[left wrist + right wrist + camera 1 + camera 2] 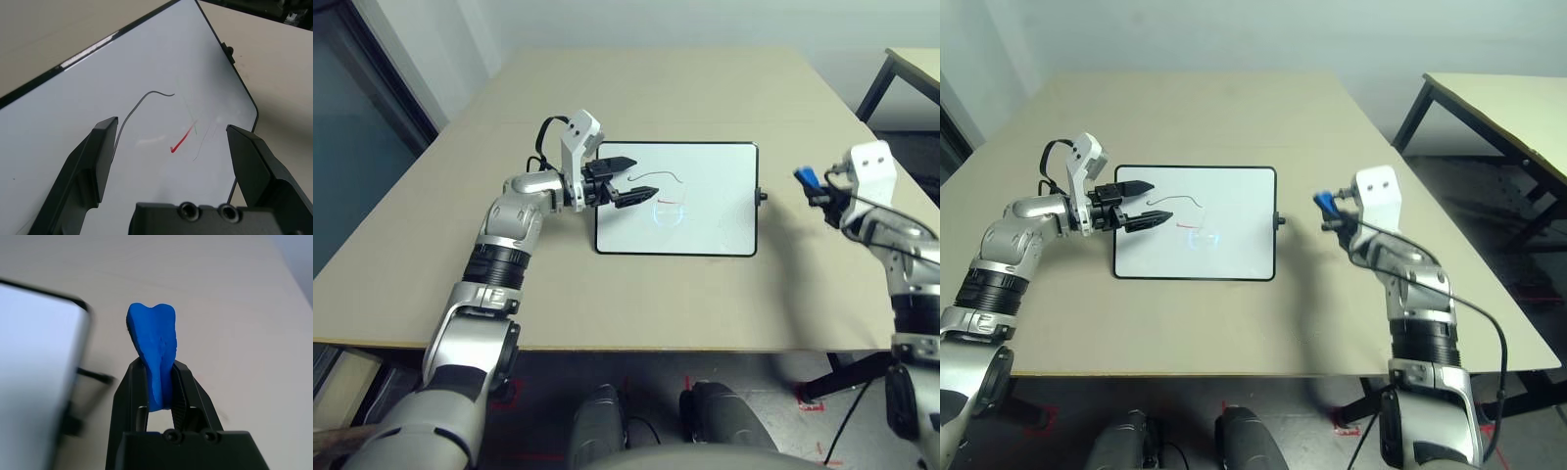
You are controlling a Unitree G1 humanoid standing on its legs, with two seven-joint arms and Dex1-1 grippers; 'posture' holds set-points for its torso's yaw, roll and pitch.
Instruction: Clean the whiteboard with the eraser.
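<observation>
- Right gripper (pixel 160 382): clamped on the eraser (pixel 152 352), black fingers (pixel 128 396) pinching the blue block at its lower half so the foam bulges and the free end sticks out past the tips.
- Carried in the air beside the whiteboard (pixel 705 225), off its right short edge, near the small black knob (pixel 763 196) on that side; no contact with the board yet.
- Left gripper (pixel 619 182): spread wide, nothing between the fingers, poised over the board's left part near its left edge; hovering well clear of the surface, not touching it.
- Whiteboard lying flat on the tan table (pixel 656 98), long side across, square to the robot.
- Marks to clear: thin dark curl (pixel 142 105), short red stroke (pixel 182 142), faint greenish and bluish lines beside it, all grouped around the middle.
- Step in hand, as judged: pick-up done, eraser in transit to the board; wiping not begun.
- Next move calls for: swinging the eraser leftward over the frame, lowering the free end flat onto the marked middle, then rubbing back and forth with steady pressure.
- Also likely needed: left fingers pressed down on the frame to stop the board sliding.
</observation>
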